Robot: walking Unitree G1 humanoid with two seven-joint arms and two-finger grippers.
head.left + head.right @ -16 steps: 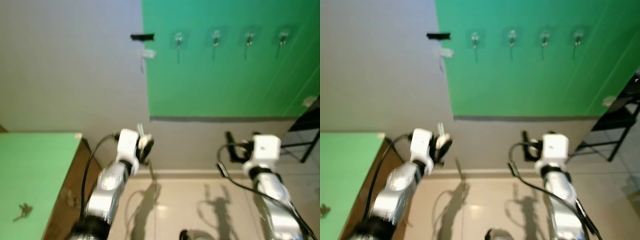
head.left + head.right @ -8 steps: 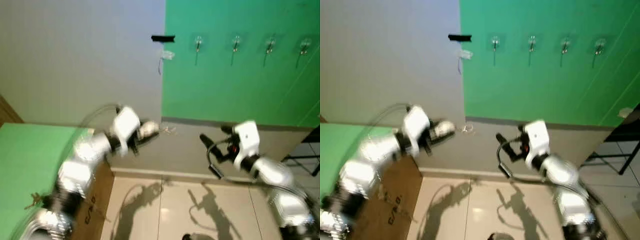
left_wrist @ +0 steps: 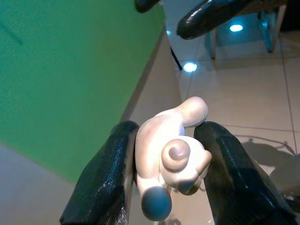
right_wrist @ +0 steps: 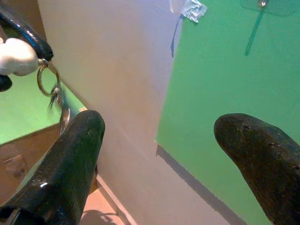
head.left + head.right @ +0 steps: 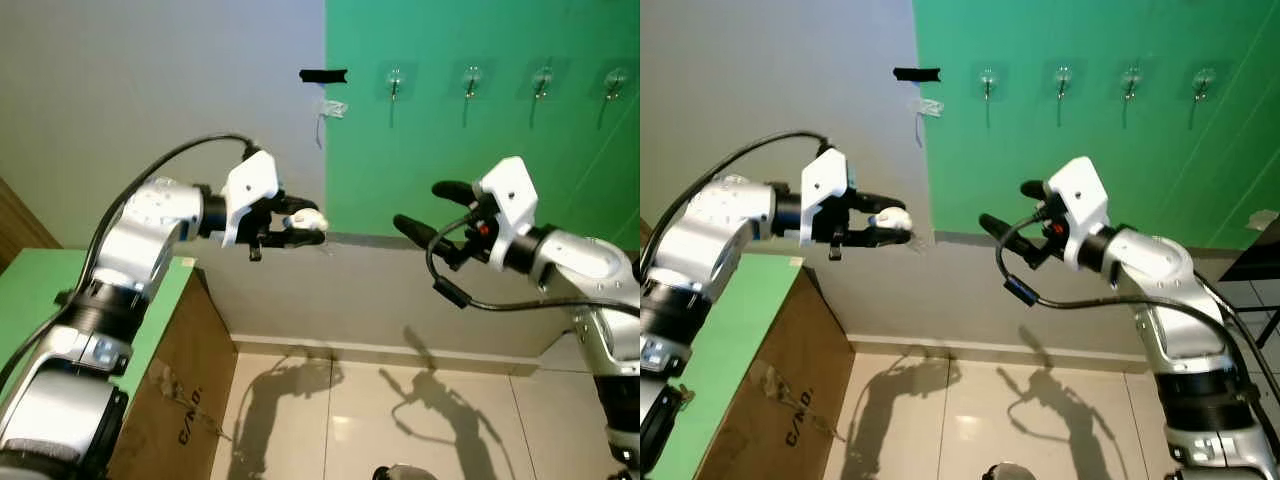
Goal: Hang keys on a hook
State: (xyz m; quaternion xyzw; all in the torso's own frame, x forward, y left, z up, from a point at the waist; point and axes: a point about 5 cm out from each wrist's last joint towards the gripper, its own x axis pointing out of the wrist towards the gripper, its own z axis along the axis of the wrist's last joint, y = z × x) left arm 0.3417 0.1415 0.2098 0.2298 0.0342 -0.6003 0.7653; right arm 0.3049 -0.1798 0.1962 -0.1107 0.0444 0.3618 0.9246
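We find the left gripper clamped on a white keychain figure; its ring and keys dangle just below. The right gripper faces it, fingers spread wide and holding nothing. Four hooks line the green wall panel at 12 to 2 o'clock. A cardboard box at 7 o'clock carries print we cannot read.

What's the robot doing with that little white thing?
The left gripper is pinching a white keychain charm, with a ring and keys hanging from it. The right gripper is open next to it. A row of hooks waits higher up on the green wall; nothing is hung there yet.
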